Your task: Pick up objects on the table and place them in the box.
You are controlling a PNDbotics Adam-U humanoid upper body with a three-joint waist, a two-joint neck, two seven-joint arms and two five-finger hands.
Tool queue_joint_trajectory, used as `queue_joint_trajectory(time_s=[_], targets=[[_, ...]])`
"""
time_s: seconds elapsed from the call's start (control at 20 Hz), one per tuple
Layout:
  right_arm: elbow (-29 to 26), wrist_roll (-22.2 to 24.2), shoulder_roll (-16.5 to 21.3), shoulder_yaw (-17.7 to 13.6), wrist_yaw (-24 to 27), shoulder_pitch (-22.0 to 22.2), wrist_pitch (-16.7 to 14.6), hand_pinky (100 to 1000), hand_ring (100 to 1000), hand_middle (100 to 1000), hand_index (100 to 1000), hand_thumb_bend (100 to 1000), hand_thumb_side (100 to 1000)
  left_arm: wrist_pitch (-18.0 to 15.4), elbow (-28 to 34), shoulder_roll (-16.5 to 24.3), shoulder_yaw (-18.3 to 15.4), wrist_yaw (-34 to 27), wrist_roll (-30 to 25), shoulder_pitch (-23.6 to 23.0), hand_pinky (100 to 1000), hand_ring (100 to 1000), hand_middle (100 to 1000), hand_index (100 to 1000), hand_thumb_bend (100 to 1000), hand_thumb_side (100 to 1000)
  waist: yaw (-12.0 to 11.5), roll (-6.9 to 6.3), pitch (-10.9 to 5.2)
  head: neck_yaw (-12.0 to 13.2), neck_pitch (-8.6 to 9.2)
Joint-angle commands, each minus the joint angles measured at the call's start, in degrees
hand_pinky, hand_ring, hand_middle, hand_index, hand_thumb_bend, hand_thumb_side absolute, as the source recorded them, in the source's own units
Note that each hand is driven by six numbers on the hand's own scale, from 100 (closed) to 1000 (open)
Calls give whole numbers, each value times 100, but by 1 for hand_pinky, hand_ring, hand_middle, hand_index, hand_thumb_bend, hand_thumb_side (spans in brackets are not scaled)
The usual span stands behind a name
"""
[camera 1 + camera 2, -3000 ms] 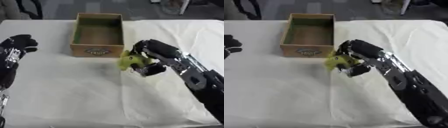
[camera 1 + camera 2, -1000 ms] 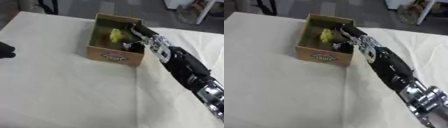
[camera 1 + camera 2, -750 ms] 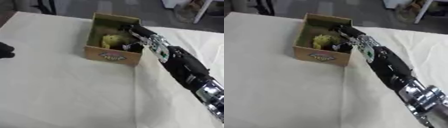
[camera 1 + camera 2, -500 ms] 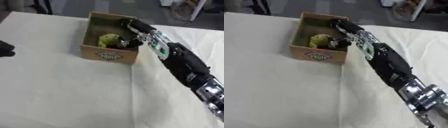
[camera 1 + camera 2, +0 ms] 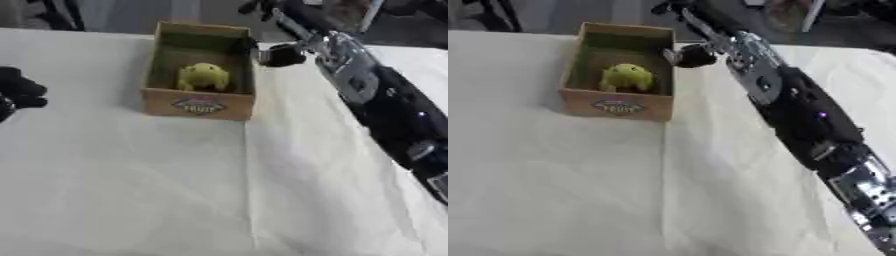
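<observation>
the soft yellow-green rounded toy [image 5: 203,76] lies inside the open brown cardboard box [image 5: 199,104], on the box floor toward its near end, just behind the front wall that carries a diamond-shaped printed label [image 5: 199,104]. nothing touches the toy. the box stands on the desk covered in a pale cream cloth [image 5: 131,180], toward the far side, and its long sides run away from the camera.

the robot's right hand [image 5: 278,50] is beside the box's right wall, near the far right corner and above the rim; it is empty, with the dark thumb tip bent in toward the box and the fingers reaching past the far edge of the box. whether those fingers are spread or curled cannot be told, since they blur into the dark background. the black and silver right arm [image 5: 798,110] runs from the hand diagonally down to the right of the box, over the cloth.

the robot's left hand [image 5: 16,92] shows at the left edge of the left eye view, well to the left of the box, black, with its fingers open and holding nothing.
</observation>
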State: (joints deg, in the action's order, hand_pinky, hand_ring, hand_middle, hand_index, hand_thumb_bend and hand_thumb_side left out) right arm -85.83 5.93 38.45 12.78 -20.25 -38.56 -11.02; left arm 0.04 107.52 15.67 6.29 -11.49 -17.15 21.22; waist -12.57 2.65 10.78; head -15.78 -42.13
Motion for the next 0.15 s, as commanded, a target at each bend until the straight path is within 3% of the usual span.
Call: queue_joint_trajectory(time_s=[0.05, 0.15], targets=[[-900, -57, 206, -50, 564, 150, 302, 587, 821, 686, 769, 100, 161, -45, 26, 161, -179, 74, 158, -39, 763, 748, 645, 769, 323, 595, 127, -31, -123, 238, -87], [-1395, -94, 128, -34, 732, 381, 446, 544, 797, 647, 742, 100, 159, -66, 2, 196, -283, 130, 270, -144, 762, 748, 644, 768, 325, 598, 312, -37, -132, 400, -110]])
